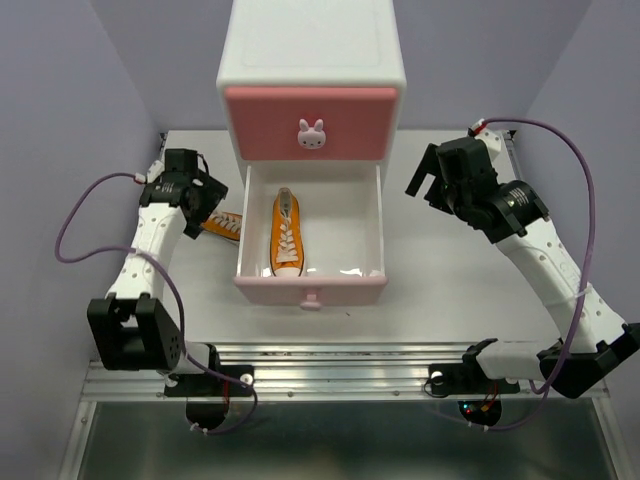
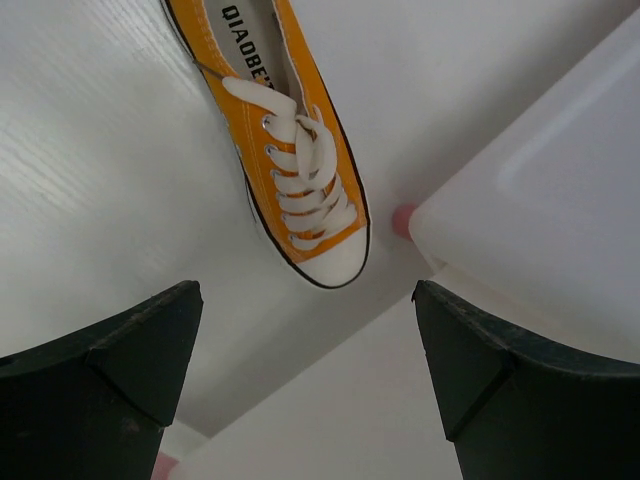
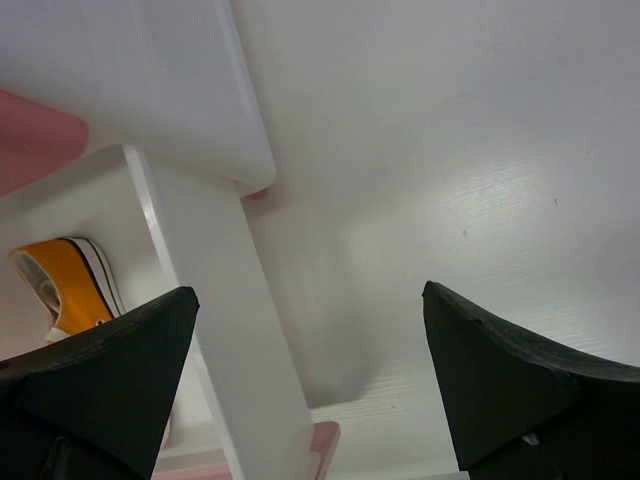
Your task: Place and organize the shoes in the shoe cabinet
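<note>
White counter carries the shoe cabinet at top centre, its lower drawer pulled out with one orange shoe inside, toe toward the frame's bottom. A second orange shoe lies left of the drawer, beneath the left jaws, which stand apart. The right jaws, right of the drawer, are also apart.

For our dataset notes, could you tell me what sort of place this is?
Likely a robotics lab test cell: two arms bolted to an aluminium rail, a white table, plain lilac walls enclosing it.
</note>
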Available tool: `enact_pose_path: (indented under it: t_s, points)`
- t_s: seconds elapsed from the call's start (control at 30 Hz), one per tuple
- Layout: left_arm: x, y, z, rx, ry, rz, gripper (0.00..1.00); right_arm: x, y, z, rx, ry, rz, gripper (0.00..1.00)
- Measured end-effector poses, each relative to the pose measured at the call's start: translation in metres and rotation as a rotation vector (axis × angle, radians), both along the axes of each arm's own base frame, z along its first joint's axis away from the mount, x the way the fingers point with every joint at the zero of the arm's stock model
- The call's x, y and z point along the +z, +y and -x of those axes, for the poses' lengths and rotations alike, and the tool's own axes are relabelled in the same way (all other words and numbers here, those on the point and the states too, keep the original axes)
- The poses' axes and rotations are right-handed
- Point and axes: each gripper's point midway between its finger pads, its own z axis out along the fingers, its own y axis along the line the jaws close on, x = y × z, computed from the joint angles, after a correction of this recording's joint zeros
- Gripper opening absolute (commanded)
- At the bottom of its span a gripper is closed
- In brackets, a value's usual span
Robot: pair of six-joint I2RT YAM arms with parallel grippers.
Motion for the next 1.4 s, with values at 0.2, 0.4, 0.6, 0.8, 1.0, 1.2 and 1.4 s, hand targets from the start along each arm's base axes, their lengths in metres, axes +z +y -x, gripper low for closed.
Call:
enact_pose_path:
  t_s: [0.2,0.4,0.6,0.8,1.0,1.2,1.4]
  points:
    - [-0.047,0.002,-0.031,-0.020,0.119,-0.015,0.99,0.002,-0.003,0.003,-0.008,0.005,0.006,1.00]
    - [-0.094,0.013,-0.041,0.002,0.230,-0.015,0.99,0.010,-0.011,0.007,-0.027,0.001,0.027,1.00]
    - [-0.124,0.014,-0.053,0.009,0.291,-0.008,0.61,0.019,-0.017,0.012,-0.036,-0.003,0.038,1.00]
    - [-0.130,0.015,-0.057,0.015,0.311,-0.009,0.00,0.020,-0.024,0.022,-0.049,0.008,0.047,1.00]
    - [-0.122,0.021,-0.051,0.015,0.318,-0.034,0.00,0.025,-0.027,0.028,-0.063,-0.009,0.021,1.00]
    - [-0.045,0.043,-0.041,-0.005,0.178,-0.091,0.00,0.025,-0.029,0.031,-0.073,-0.020,0.000,1.00]
    - [0.099,0.047,-0.015,-0.062,-0.215,-0.173,0.00,0.017,-0.028,0.031,-0.073,-0.015,0.000,1.00]
